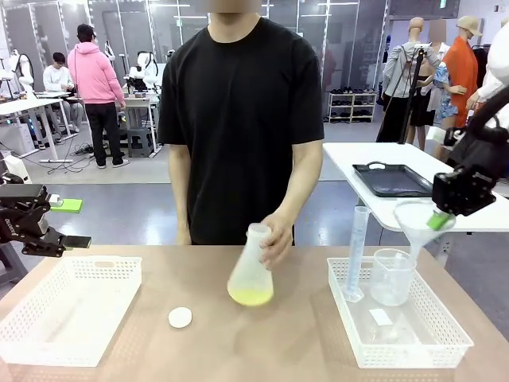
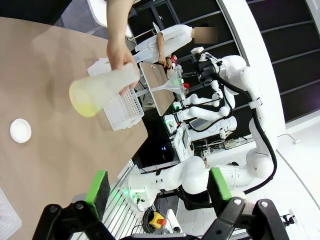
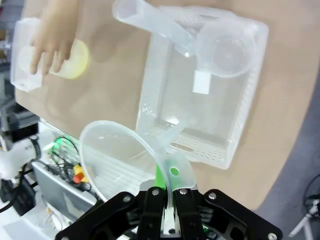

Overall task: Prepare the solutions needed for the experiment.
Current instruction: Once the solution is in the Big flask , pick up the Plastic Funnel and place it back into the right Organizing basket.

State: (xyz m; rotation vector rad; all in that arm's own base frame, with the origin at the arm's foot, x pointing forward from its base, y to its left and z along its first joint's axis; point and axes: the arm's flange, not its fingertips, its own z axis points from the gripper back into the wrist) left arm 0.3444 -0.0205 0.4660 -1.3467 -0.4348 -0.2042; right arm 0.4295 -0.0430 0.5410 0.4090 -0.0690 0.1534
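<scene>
The solutions point(image 1: 251, 296) are a shallow yellow-green layer pooled in the base of a translucent conical flask point(image 1: 253, 267), near the middle of the table point(image 1: 286, 342) on the person's side. The flask's long axis stands nearly upright but tilted. Its neck leans up toward the person's hand point(image 1: 276, 236), which is wrapped around the neck and upper body, and its wide base points down at the table. In the left wrist view the liquid point(image 2: 82, 102) gathers at the lower edge of the base. Whether the base touches the tabletop cannot be told. The flask's mouth is partly hidden by the fingers. A small white cap point(image 1: 180, 317) lies flat on the table near the flask, toward the robot's left. The right basket point(image 1: 398, 354) holds a tall measuring cylinder point(image 1: 356, 255) standing upright and a clear beaker point(image 1: 392, 277) beside it. Above that basket's far right corner, the right gripper point(image 1: 439, 219) is clamped on the tab of a translucent funnel point(image 1: 421, 216), bowl upward. The funnel's stem is partly lost behind the beaker. At the other end of the table, the left gripper point(image 1: 67, 241) hangs beyond the far left corner of the left basket point(image 1: 79, 260). Its jaws are spread wide and hold nothing, and its arm is cut off by the picture's edge.
</scene>
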